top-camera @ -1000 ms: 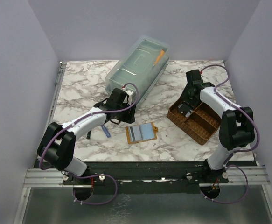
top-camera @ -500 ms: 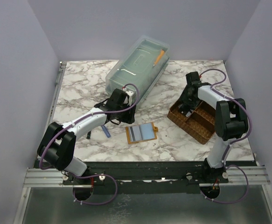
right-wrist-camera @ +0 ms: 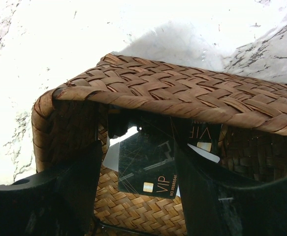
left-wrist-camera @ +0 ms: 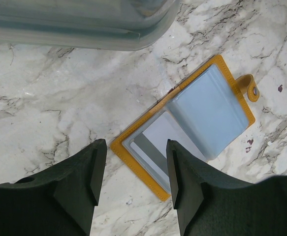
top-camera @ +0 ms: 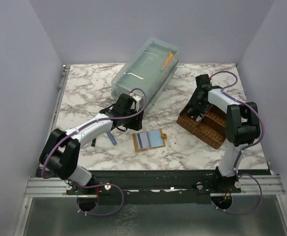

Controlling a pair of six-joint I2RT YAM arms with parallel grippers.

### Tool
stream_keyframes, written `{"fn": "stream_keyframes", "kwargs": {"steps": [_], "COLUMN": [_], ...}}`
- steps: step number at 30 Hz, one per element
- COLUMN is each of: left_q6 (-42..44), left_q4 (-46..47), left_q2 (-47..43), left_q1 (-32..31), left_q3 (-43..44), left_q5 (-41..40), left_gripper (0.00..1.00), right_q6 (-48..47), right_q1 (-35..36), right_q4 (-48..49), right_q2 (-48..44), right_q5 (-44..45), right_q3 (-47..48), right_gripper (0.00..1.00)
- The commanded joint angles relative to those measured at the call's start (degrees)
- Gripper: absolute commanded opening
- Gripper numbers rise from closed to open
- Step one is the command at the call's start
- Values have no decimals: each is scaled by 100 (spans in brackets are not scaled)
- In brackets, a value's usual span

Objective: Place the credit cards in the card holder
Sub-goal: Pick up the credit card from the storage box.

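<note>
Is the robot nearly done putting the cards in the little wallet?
Looks early. Done: the card holder lies open on the table. In hand: the right tool reaches into the woven tray, jaws open around a dark card, not gripping yet; the left tool hovers open over the holder. Left: carrying that card over and sliding it in, then any others.

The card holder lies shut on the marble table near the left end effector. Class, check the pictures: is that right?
No. The card holder lies open, not shut: the left wrist view shows its light-blue and grey inner panels spread out. It does lie on the marble table near the left end effector.
</note>
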Motion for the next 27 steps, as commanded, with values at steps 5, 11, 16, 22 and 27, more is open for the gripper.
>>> {"fn": "stream_keyframes", "kwargs": {"steps": [5,11,16,22,27], "left_q6": [85,90,83,53,-101], "left_q4": [54,54,54,63,-3], "left_q2": [16,6,16,16,151], "left_q1": [-48,-51,-51,-48,-41], "left_q3": [-89,-80,-80,-72,47], "left_q5": [-141,-122,-125,-119,-77], "left_gripper": [58,58,58,58,58], "right_q6": [179,52,39,-511,-1104], "right_q1": [-35,-27,-27,-27,-19], "right_q4": [295,6,-75,-393,-378], "right_q2": [125,204,41,173,-245], "right_q5": [-484,-416,-492,-908,-2325], "right_q3": [-676,-490,-510,-157,-242], "right_gripper": [46,56,50,30,33]}}
